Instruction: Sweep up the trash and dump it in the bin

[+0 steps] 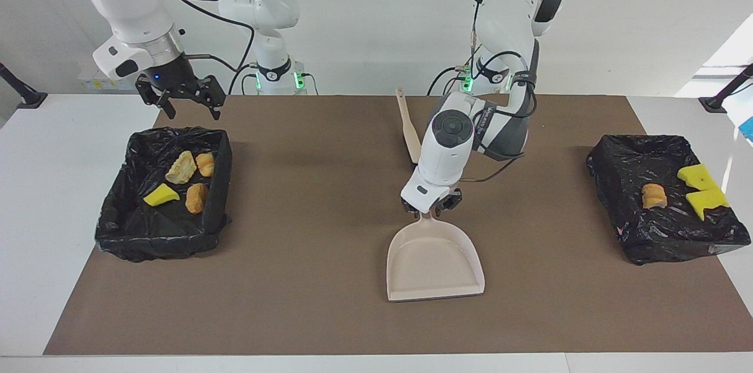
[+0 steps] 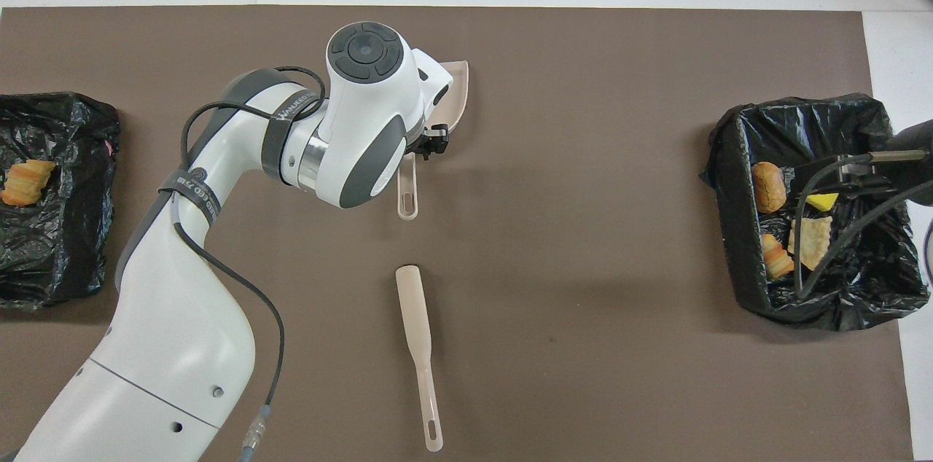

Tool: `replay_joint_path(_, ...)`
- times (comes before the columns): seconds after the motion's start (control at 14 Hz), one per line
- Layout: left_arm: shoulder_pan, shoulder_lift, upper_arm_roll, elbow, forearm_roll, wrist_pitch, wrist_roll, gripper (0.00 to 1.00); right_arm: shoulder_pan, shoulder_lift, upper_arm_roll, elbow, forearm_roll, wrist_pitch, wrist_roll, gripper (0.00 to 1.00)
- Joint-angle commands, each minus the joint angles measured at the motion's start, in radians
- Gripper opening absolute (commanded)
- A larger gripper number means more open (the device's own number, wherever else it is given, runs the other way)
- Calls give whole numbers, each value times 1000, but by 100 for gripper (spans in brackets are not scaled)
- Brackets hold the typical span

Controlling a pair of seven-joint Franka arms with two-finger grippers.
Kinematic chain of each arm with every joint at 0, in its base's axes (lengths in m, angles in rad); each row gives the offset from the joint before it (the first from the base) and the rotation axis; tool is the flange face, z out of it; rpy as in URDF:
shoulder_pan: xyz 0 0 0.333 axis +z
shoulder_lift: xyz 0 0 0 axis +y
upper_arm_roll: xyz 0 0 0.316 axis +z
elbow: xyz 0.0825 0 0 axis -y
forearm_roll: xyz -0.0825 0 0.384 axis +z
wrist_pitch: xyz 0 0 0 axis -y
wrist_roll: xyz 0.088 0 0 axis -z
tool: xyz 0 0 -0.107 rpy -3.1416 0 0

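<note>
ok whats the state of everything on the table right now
dustpan: flat on the mat, empty
brush: lying on the mat, untouched
bin at the right arm's end: lined, holds four trash pieces
bin at the left arm's end: lined, holds three trash pieces
left claw: low at the dustpan's handle
right claw: open, waiting over its bin's edge

I see the left tool [image 1: 431, 206] low at the dustpan [image 1: 434, 264] handle, mid-counter [image 1: 329, 326]. The brush [image 2: 417, 331] lies nearer the robots than that tool. The right tool [image 1: 180, 99] hangs over one bin's [image 1: 219, 185] rim at its end; four scraps [image 1: 180, 168] lie inside. Another bin [image 1: 617, 226] at the left arm's end holds three pieces [image 1: 653, 195].
</note>
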Motion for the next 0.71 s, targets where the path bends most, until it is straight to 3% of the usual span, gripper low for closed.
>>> replay_joint_path(0.0,-2,-64,21,-8,0,-23,19,100,-2,-9,2,-17,17,27,11,100)
replay_joint_path(0.21,76,-237,29,-161,5,-17,54,100,-2,-9,2,-17,17,27,11,100)
replay_joint_path(0.5,248,-502,27,-350,2,-46,307,100,-2,-9,2,-17,15,27,11,100)
replay_joint_path(0.64,309,-573,27,-362,2,-122,364,100,-2,-9,2,-17,15,27,11,100)
